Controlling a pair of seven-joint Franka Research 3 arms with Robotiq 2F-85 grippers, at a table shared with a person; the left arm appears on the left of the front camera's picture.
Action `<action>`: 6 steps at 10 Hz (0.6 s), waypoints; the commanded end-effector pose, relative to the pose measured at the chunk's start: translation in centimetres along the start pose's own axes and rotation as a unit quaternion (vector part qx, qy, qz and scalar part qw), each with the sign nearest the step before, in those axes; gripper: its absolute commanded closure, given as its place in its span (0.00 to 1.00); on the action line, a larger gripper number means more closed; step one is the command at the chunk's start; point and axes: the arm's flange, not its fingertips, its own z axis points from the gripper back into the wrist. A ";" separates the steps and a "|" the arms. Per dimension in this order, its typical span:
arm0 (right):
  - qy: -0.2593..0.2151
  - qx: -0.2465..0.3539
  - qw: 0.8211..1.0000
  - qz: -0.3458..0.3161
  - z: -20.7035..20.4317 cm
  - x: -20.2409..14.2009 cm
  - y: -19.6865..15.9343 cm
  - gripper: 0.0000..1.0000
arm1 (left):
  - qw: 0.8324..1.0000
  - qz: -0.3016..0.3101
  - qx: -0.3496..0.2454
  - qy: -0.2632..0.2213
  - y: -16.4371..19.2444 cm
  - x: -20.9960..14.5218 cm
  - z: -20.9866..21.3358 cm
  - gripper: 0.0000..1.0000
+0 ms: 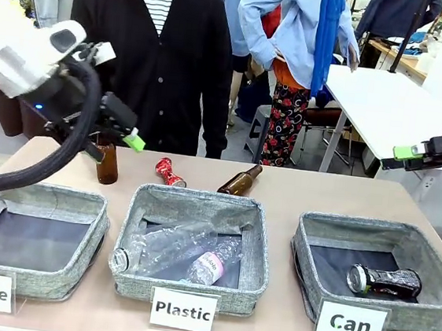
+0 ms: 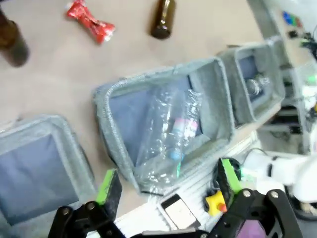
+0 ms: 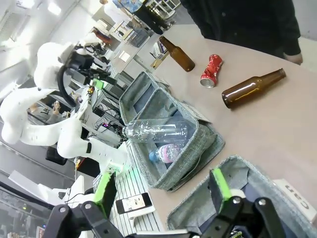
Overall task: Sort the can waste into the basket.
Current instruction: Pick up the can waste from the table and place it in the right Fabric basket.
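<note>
Your left gripper (image 1: 116, 145) hangs open and empty above the table's (image 1: 297, 191) far left, high up and short of an upright brown bottle (image 1: 108, 165). That bottle is your first hazard: drop toward the cans from here and a finger or the trailing cable could tip it.

The red can (image 1: 170, 172) lies on its side at the far edge, between the upright bottle and a second bottle (image 1: 240, 182) lying to its right. All three sit close together. Its pinched waist gives the pads a poor seat, so a grasp off the middle may squirt it away or send it rolling toward the person (image 1: 169, 57) standing just behind.

The carry is the next risk. The Can basket (image 1: 410, 318) sits at the far right, well apart from the red can, with the Plastic basket (image 1: 137, 283) in between. A weak grip over that middle basket would likely drop the can among the clear bottles.

The black can (image 1: 384, 281) already lies in the Can basket, so a hard release may clatter onto it.

Your right gripper (image 1: 408, 157) hovers open and empty above the table's right edge. Reach across with the left arm and the two may crowd each other over that basket.
</note>
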 end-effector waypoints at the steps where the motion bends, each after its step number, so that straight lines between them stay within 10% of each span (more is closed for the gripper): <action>1: 0.003 0.002 1.000 0.010 0.2 -0.1 0.1 0.00 | 0.995 0.016 0.100 -0.002 -4.1 1.8 -1.1 0.00; 6: 0.003 0.002 1.000 0.010 0.2 -0.1 0.1 0.00 | 0.983 0.082 0.166 -0.016 -9.5 8.1 -9.0 0.00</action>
